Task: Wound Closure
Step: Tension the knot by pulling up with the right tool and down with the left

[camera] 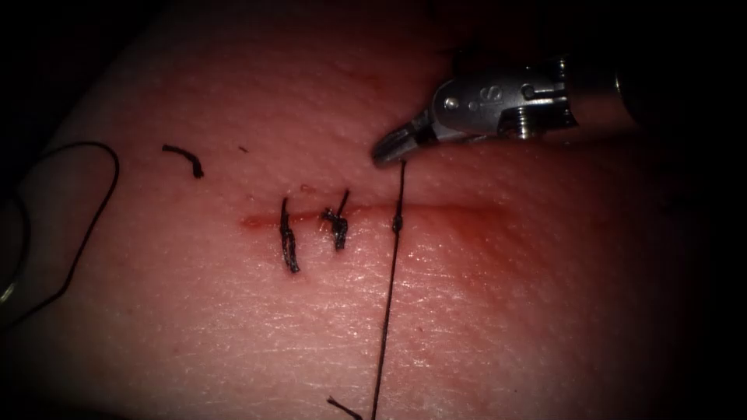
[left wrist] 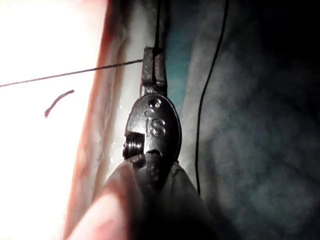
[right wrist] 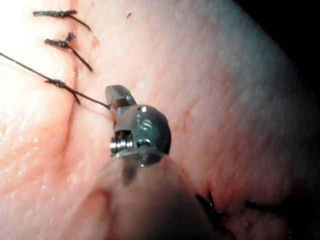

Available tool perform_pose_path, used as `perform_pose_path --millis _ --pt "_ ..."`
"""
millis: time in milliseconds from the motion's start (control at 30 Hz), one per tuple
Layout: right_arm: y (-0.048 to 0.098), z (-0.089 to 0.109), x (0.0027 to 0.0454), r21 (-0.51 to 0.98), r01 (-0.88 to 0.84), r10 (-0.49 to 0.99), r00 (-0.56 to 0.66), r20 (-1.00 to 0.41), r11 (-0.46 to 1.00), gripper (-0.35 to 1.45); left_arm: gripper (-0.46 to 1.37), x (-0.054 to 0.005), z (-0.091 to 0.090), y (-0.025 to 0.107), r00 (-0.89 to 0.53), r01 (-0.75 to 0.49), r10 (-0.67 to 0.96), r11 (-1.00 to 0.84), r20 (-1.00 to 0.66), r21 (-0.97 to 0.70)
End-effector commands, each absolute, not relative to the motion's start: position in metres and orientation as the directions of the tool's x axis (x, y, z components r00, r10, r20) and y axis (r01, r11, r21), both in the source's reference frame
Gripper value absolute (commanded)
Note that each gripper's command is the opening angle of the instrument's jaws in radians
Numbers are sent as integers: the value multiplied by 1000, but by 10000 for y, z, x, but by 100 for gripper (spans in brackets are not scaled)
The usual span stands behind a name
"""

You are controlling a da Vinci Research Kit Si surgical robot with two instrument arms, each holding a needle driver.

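Pink pork tissue (camera: pixel 482 327), horizontal red cut (camera: pixel 436 214) mid-field. Right silver needle driver (camera: pixel 393 146) clamped on taut black thread (camera: pixel 387 311) just above cut; left driver (left wrist: pixel 153 65) gripping same thread off tissue edge. Knot (camera: pixel 398 224) sits on cut. Needle partly visible at far left edge. Risk: overtension snaps thread, tears tissue.

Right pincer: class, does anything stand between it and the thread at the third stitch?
Nothing visible does. The right pincer is shut on the thread just above the knot on the cut.

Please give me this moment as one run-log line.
right tool: shut on thread | left tool: shut on thread | knot: at cut | earlier stitches: two, left of knot
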State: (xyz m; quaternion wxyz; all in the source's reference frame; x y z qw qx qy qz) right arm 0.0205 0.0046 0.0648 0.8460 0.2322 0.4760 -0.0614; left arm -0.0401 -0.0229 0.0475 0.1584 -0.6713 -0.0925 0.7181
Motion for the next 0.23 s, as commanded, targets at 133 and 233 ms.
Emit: perform_pose_path --millis 133,233 --pt "46 647 205 333 319 121 537 -835 887 -35 -35 -402 475 -227 -47 -97 353 -933 -935 -347" --pt "47 648 205 333 316 124 533 -837 888 -35 -35 -402 475 -225 -45 -97 354 -932 -934 -349"
